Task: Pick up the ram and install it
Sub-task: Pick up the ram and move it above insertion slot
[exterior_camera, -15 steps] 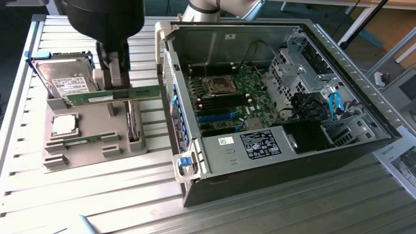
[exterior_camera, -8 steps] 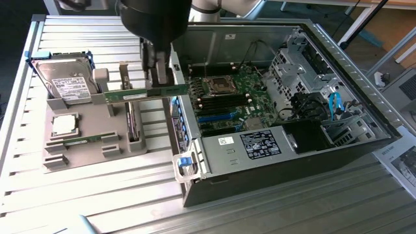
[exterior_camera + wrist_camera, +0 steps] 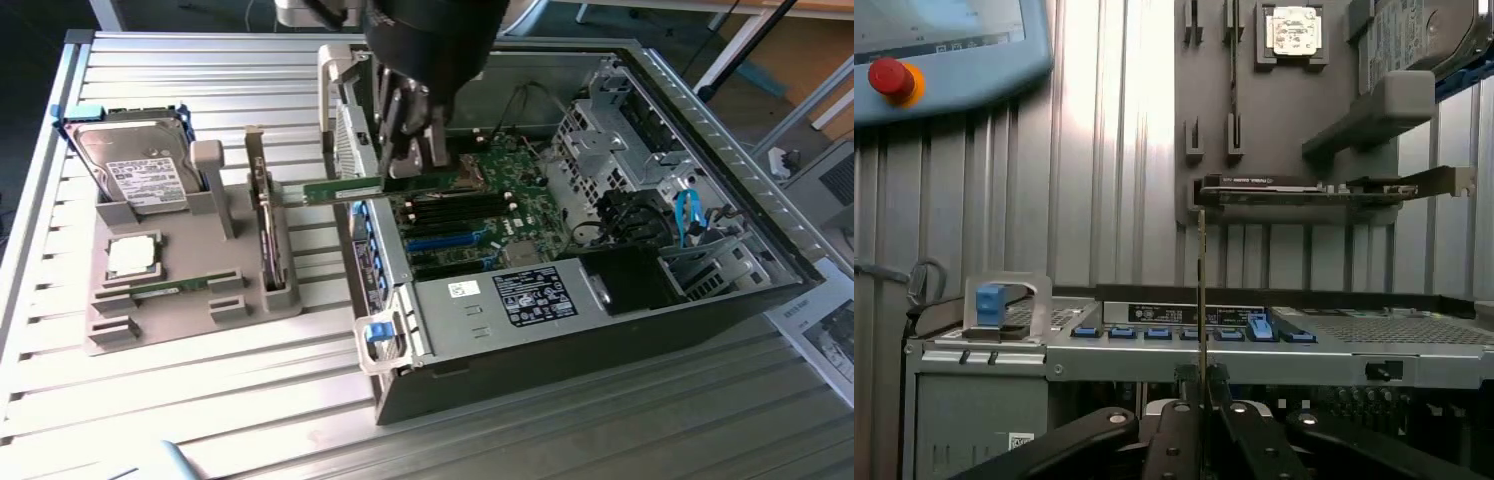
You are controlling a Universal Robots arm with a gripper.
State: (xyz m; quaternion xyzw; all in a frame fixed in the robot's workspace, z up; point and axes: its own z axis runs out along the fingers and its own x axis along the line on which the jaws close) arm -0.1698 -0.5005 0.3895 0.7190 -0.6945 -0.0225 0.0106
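The ram [image 3: 344, 189] is a slim green strip held level above the open computer case's left wall, one end reaching out toward the grey holder. My gripper [image 3: 414, 176] is shut on it from above. In the wrist view the ram [image 3: 1201, 290] shows edge-on as a thin line rising from between the closed fingertips [image 3: 1184, 385], and my gripper [image 3: 1200, 385] hangs over the case rim. The motherboard's black and blue memory slots [image 3: 454, 215] lie just below and to the exterior view's right of the ram. A second green strip [image 3: 168, 290] rests in the holder.
The grey holder [image 3: 200, 320] also carries a hard drive [image 3: 134, 170], a silver processor [image 3: 134, 255] and a dark expansion card [image 3: 271, 240]. The open case [image 3: 601, 300] has cables, a drive cage and a blue latch [image 3: 379, 335]. A pendant's red button [image 3: 892, 78] is nearby.
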